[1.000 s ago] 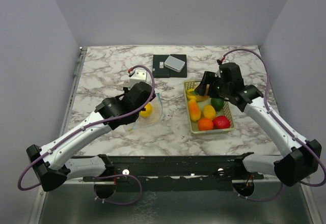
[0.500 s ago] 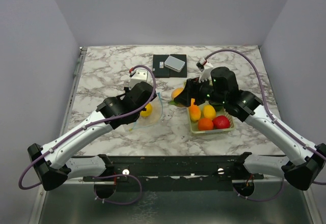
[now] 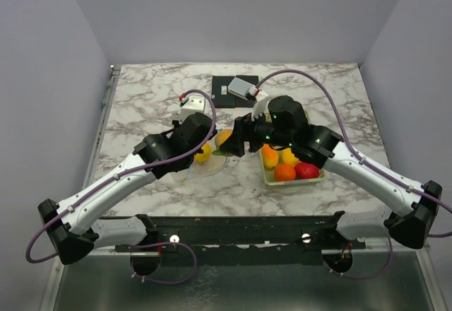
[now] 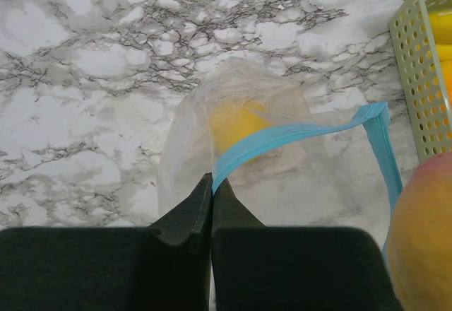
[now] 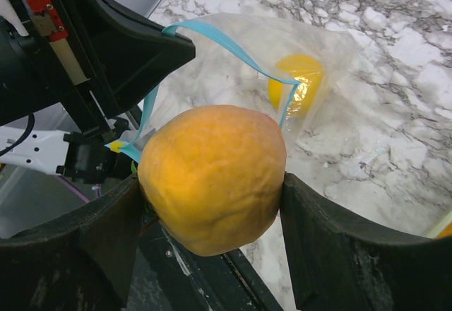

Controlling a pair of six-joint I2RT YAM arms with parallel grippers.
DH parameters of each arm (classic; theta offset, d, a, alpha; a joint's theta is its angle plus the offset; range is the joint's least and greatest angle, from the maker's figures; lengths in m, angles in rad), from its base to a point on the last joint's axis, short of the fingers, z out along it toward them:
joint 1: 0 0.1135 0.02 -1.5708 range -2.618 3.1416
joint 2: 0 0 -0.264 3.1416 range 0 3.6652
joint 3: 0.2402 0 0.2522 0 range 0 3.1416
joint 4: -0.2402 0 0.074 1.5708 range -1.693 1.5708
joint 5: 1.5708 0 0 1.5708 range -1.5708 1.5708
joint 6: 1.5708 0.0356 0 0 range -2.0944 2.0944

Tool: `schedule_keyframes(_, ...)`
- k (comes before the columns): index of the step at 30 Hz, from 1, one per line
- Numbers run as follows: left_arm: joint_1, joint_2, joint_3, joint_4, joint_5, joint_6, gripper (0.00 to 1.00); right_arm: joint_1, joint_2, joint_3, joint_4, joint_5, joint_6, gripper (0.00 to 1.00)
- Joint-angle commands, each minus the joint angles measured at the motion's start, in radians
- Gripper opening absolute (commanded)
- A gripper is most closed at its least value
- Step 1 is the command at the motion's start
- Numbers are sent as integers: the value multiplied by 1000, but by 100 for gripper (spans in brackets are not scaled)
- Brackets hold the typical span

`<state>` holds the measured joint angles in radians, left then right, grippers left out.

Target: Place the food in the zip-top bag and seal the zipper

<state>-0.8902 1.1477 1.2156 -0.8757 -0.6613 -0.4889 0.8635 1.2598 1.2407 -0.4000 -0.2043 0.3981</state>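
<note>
**Fig.** We pinched the clear crinkly plastic bag's [image 4: 268, 180] light blue zipper strip [image 4: 296, 133] in the closed left gripper [image 4: 210, 184]. The right gripper [image 5: 212, 212] clasped a round orange toy fruit [image 5: 212, 169] near its mouth. One yellow toy fruit [image 4: 236, 124] lay inside. Fruits [image 3: 285, 172] in the pale green slotted basket [image 4: 417, 78] and sealing were left.

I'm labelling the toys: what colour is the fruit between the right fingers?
The fruit is yellow-orange, seen best in the right wrist view.

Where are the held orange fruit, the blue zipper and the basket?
orange fruit [image 5: 212, 177], right wrist view, middle of its skin.
zipper [image 4: 282, 139], left wrist view, middle of strip.
basket [image 4: 417, 63], left wrist view, slotted side wall.
</note>
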Motion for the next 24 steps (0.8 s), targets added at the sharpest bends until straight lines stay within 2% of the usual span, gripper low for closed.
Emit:
schedule_keyframes(1,3,3,27,8,19,-2,0,41,53,30,62,-23,-5,27)
schedule_keyframes(5,3,1,27,8,24,-4,0,86,107,48,71,-2,-2,27)
schedule_keyframes(11,3,-2,27,6,26,-5,0,145,188,72,66,111,12,28)
schedule_keyframes(16,3,-8,29,2,29,-11,0,172,234,71,79,142,38,35)
schedule_keyframes(19,3,-12,27,2,30,-13,0,183,249,69,86,148,54,45)
schedule_keyframes(24,3,-17,24,2,29,-17,0,192,268,65,89,157,74,71)
